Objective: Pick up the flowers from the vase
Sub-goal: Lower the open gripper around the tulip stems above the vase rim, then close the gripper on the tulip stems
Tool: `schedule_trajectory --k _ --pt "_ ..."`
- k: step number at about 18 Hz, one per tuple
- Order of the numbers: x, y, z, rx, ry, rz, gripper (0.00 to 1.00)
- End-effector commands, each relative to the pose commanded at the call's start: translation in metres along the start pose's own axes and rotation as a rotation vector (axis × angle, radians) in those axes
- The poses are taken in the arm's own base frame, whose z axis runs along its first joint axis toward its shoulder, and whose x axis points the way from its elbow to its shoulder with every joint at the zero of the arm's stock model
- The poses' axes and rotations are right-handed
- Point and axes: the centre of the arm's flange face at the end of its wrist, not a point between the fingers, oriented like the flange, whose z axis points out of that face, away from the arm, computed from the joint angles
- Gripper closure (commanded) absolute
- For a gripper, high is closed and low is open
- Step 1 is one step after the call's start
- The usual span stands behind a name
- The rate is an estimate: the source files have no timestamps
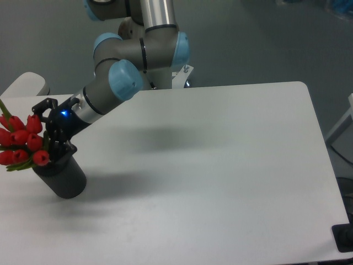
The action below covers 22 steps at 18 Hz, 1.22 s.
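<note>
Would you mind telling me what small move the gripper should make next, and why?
Probably close the fingers on the bunch, then lift. The gripper sits right against the flowers at the mouth of the vase, its fingers apparently straddling the bunch, which still stands in the vase. Whether the fingers have already closed is hard to tell from this view.

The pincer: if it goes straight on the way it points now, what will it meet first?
Most likely the flowers: the pincer points down-left at the bunch above the vase. Depth is unclear from one view.
</note>
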Motion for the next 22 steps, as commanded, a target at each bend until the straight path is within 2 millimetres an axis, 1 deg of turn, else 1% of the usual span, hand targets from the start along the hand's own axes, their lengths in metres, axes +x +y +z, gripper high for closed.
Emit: schedule_trajectory --k 1,4,6,8,16,20,22 --pt "-0.001 -0.001 0.0 0.0 -0.001 0.0 0.11" --pt "-0.002 -0.003 -0.001 0.0 -0.004 0.004 0.4" --pt "-0.003 -0.004 -0.002 -0.002 -0.007 0.006 0.53" --pt "-0.004 -0.005 -0.002 -0.004 -0.01 0.009 0.6" --pt "-0.005 -0.014 -0.009 0.001 -0.024 0.017 0.69" --pt "-0.01 -0.032 -0.024 0.023 -0.05 -0.004 0.71" --pt "-0.007 -0.039 -0.029 0.028 -0.059 -0.013 0.71"
